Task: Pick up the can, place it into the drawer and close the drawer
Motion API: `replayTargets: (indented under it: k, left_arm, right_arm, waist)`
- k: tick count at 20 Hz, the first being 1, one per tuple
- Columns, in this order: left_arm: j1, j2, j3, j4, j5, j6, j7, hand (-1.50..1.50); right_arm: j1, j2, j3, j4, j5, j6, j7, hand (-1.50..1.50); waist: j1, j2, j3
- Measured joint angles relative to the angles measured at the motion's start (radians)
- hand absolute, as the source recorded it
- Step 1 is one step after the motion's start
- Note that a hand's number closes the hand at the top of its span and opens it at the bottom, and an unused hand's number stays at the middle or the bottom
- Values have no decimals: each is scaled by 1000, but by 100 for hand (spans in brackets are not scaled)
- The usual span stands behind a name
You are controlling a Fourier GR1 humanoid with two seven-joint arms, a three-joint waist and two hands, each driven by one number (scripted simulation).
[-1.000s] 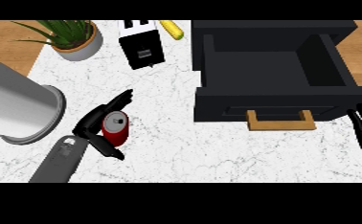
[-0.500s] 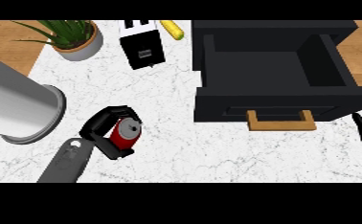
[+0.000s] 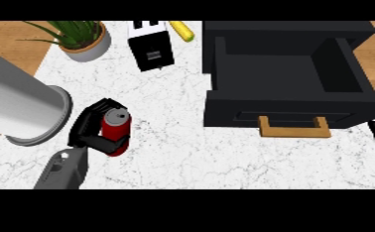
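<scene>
INSPECTOR: When set against the view of one second back, found changed in one respect above all: the grip. Then splayed about the can; now left hand [image 3: 95,131] curled round the can [image 3: 116,127], clamped on its red body, grey top showing above.

CLERK: Position of the can?

INSPECTOR: On the left part of the desk [image 3: 183,156], just beside a large grey cylinder [image 3: 26,104], well apart from the drawer [image 3: 285,72]. Upright or nearly so. Cannot tell whether raised clear of the desk or resting on it.

CLERK: Condition of the drawer?

INSPECTOR: Pulled out, open at the top, interior dark, no contents made out. Wooden handle [image 3: 293,127] toward the near edge. Unmoved across all three views.

CLERK: Other hand?

INSPECTOR: Right hand [image 3: 372,130]: at most a dark sliver at the view's right edge. Open or closed, cannot tell.

CLERK: Bearing on the task?

INSPECTOR: Grasp judged complete; pick-up begun, not proven. Outstanding: lift, carry rightward across the desk, lower into the drawer, release, push shut. Recommend raising high enough to pass the drawer's front wall. Potted plant [image 3: 81,40], black box [image 3: 152,52] and yellow item [image 3: 181,30] along the far edge, off the likely path; no concern raised.
</scene>
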Motion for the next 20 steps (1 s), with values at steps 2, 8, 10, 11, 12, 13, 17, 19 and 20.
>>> replayTargets:
  k: [2,8,10,11,12,13,17,19,20]
  left_arm:
    - [-8,-24,47,-27,30,90,30,150]
    - [21,-91,41,-270,64,239,185,150]
    - [12,-102,20,-327,60,265,239,150]
    - [12,-110,6,-365,57,279,270,150]
    - [17,-112,-6,-408,53,288,295,150]
    - [16,-122,-24,-451,45,304,326,150]
    - [-33,-147,-90,-577,12,375,448,150]
    - [-54,-153,-119,-616,6,402,497,150]
    - [-69,-155,-134,-630,3,420,520,150]
  right_arm:
    - [-2,2,-1,2,1,-3,-1,-150]
    - [-13,0,0,-7,-7,-7,15,-150]
    - [-6,-4,-7,-28,-21,1,30,-150]
    - [-17,-14,-18,-34,-32,-1,49,-150]
    - [-8,-9,-14,-33,-29,-1,41,-150]
    - [-3,-8,-16,-36,-29,2,37,-150]
    - [-7,-11,-33,-25,-39,7,26,-150]
    - [-2,-7,-28,-17,-27,5,12,-150]
    - [-3,-4,-24,-13,-22,5,11,-150]
  waist:
    - [-1,0,0]
    - [-9,1,0]
    - [-12,1,0]
    - [-13,2,0]
    - [-13,2,0]
    - [-14,1,0]
    - [-16,2,0]
    - [-18,2,0]
    - [-18,3,0]
